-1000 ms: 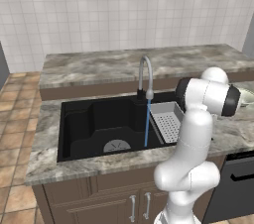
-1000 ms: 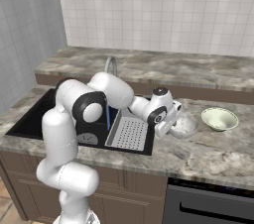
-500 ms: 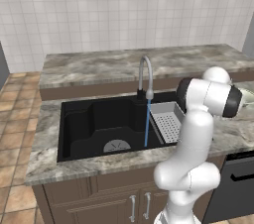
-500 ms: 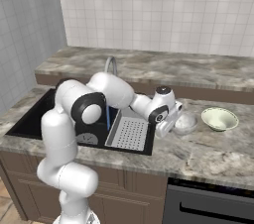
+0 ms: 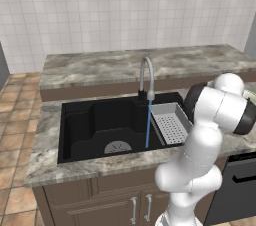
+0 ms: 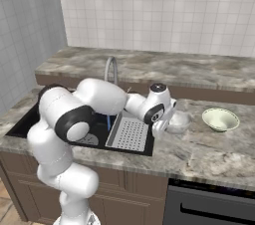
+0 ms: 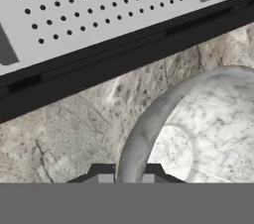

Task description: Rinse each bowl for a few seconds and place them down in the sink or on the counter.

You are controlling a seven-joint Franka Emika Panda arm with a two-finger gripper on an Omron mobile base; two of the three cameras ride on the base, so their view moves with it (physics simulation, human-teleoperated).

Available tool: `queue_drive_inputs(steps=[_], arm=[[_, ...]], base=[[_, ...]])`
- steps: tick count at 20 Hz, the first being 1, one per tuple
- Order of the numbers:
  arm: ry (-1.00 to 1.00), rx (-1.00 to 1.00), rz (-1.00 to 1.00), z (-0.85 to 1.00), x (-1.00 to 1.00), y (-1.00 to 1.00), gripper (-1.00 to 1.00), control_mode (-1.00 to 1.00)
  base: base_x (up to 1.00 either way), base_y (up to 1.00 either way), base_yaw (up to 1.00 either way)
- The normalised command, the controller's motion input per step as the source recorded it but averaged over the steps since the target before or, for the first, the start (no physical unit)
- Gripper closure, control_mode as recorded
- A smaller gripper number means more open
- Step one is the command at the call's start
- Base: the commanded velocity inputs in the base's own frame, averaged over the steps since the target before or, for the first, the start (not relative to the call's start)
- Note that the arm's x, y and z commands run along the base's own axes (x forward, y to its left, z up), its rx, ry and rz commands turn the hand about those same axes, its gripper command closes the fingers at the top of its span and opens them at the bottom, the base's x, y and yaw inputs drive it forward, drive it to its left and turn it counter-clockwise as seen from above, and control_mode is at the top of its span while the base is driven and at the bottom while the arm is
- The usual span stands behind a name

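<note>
Close up in the hand view, the end effector [image 7: 126, 176] has come lower over the whitish-grey bowl [image 7: 198, 129] than it was a moment ago, and its two dark finger tips now straddle the bowl's near rim, one inside and one outside; the jaws are closed on that rim, holding the bowl. The bowl is held above the marbled worktop [image 6: 199, 149] just beside the grey perforated tray [image 6: 130, 134] (the tray rests in the sink's right end). This suggests the first pick-up has already happened. Further right stands the cream bowl [image 6: 220, 118]. Beyond, water runs from the faucet [image 5: 146, 75] into the black sink [image 5: 95, 125].
</note>
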Motion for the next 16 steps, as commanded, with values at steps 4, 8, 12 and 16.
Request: queue_drive_inputs(steps=[4,8,12,16], arm=[[0.00,-0.06,0.24,0.67,-0.18,0.30,1.00,-1.00],[0.01,-0.06,0.27,0.55,-0.15,0.30,1.00,-1.00],[0.02,-0.04,0.28,0.39,-0.12,0.33,1.00,-1.00],[0.01,-0.04,0.26,0.37,-0.07,0.22,1.00,-1.00]], base=[[0.00,0.00,0.00],[0.00,0.00,0.00],[0.00,0.00,0.00],[0.00,0.00,0.00]])
